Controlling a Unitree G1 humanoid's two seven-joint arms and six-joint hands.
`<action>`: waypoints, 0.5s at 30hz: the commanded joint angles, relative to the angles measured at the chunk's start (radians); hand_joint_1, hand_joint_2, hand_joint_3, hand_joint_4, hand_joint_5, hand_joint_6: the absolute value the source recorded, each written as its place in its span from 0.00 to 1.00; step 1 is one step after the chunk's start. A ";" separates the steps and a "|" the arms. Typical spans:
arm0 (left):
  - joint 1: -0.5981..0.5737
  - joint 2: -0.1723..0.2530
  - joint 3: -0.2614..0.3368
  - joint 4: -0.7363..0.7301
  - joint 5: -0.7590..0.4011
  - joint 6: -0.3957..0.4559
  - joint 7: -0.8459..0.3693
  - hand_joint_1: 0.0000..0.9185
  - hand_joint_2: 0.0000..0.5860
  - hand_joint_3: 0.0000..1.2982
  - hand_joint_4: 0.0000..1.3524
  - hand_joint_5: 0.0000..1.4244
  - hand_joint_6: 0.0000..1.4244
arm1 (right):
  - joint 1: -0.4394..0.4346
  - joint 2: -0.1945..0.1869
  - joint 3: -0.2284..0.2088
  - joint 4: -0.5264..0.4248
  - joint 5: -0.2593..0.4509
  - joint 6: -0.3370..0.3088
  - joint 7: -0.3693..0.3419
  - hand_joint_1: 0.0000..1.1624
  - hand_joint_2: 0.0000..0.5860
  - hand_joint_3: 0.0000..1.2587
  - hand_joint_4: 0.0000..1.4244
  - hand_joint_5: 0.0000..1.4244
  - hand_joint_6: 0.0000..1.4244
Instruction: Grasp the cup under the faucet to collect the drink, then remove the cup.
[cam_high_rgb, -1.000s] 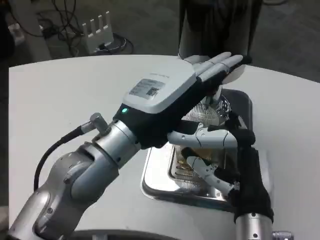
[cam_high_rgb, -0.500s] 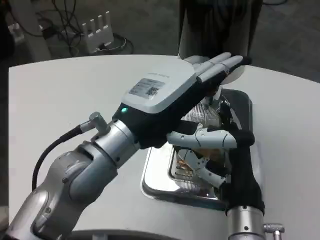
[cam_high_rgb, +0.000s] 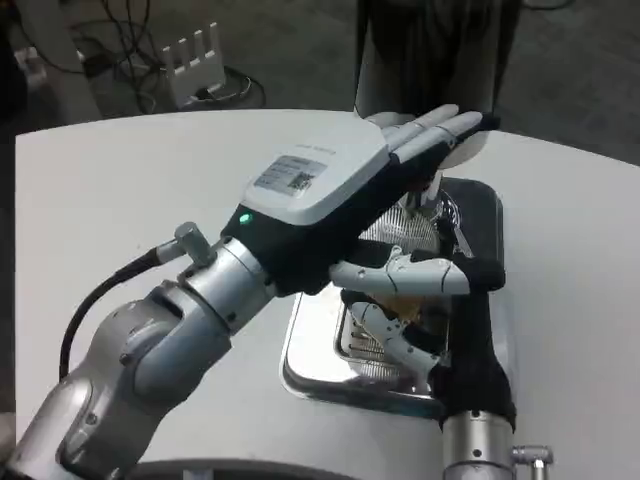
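My left hand (cam_high_rgb: 330, 190) stretches flat over the silver drip tray (cam_high_rgb: 312, 368), its fingertips (cam_high_rgb: 450, 128) reaching the base of the dark drink dispenser (cam_high_rgb: 440, 50); it holds nothing. The faucet is hidden beneath it. Under that hand my right hand (cam_high_rgb: 430, 300) reaches with open thumb and fingers for the cup (cam_high_rgb: 404, 297), of which only a small amber patch shows between them. A ribbed clear part (cam_high_rgb: 408, 226) shows just behind, below the left palm.
The tray's metal grate (cam_high_rgb: 362, 345) lies under the right fingers. The white table (cam_high_rgb: 130, 190) stretches wide to the left and its right part (cam_high_rgb: 580, 270) is bare. Beyond the far edge, a white rack (cam_high_rgb: 195, 52) and cables lie on the floor.
My right forearm and wrist have shifted left and slightly up in the picture, with the fingers still open at the cup. The left hand has barely moved.
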 joint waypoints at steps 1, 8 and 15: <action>-0.003 0.014 -0.009 0.007 0.011 0.000 -0.035 0.00 0.19 0.10 0.09 0.14 0.09 | -0.019 0.063 -0.001 0.027 -0.001 -0.016 -0.020 0.71 0.28 0.08 0.09 0.11 0.16; -0.006 0.026 -0.006 0.010 0.013 -0.005 -0.037 0.00 0.19 0.10 0.09 0.14 0.09 | -0.041 0.072 0.001 0.053 -0.006 -0.023 -0.039 0.71 0.28 0.08 0.09 0.11 0.16; -0.010 0.037 -0.008 0.014 0.018 -0.013 -0.038 0.00 0.19 0.10 0.09 0.15 0.09 | -0.059 0.081 0.003 0.076 -0.015 -0.027 -0.067 0.71 0.28 0.08 0.09 0.11 0.15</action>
